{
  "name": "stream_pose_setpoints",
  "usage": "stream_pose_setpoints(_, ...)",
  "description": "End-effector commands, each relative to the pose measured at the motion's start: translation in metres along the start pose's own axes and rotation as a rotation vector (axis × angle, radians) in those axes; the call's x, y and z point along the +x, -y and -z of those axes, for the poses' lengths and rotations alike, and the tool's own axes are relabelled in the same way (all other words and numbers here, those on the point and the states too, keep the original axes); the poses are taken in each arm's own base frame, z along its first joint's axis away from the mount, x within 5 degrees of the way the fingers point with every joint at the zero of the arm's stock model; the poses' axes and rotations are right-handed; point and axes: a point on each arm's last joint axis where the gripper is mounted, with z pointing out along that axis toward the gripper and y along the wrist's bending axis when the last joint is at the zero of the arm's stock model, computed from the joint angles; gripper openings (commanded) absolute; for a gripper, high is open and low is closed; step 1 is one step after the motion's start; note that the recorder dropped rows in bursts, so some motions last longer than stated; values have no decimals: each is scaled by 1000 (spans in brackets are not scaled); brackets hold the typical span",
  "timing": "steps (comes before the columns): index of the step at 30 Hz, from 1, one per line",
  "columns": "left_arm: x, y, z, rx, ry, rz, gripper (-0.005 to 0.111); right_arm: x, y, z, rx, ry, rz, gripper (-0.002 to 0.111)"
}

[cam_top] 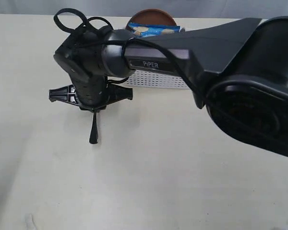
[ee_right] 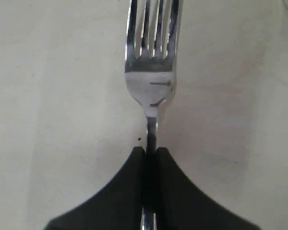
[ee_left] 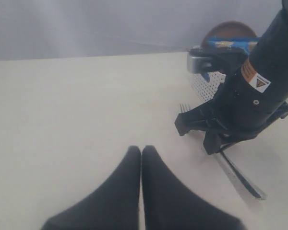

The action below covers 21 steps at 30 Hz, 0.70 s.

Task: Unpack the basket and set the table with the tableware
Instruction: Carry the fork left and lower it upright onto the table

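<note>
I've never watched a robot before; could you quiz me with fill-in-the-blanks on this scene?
1. The right gripper is shut on a steel ____.
2. The left gripper is shut and holds ____.
3. The chip packet in the basket is coloured ____.
Missing words: fork, nothing, blue.

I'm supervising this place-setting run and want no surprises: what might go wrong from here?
1. The right pincer clamps the fork only by its thin neck, so it may twist or slip.
2. The right arm reaches past the basket; pulling back low might nudge it or the chip packet on top.
</note>
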Motion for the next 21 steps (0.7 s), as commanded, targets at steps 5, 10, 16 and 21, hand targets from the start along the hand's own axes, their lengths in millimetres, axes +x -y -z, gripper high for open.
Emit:
stream_pose_setpoints(5, 1, 0, 0, 4, 1, -6, 0, -1, 2, -6, 21, 17, -3, 0)
stream_pose_setpoints(10, 1, 0, 0, 4, 1, -6, 0, 2, 3, -15, 36, 3, 1, 0)
stream_pose_setpoints(16, 1, 0, 0, 5, 1, -2, 0, 2, 2, -17, 27, 6, 0, 0)
stream_pose_setpoints(21, 1, 0, 0, 5, 1, -2, 0, 2, 0, -17, 4, 3, -13, 0)
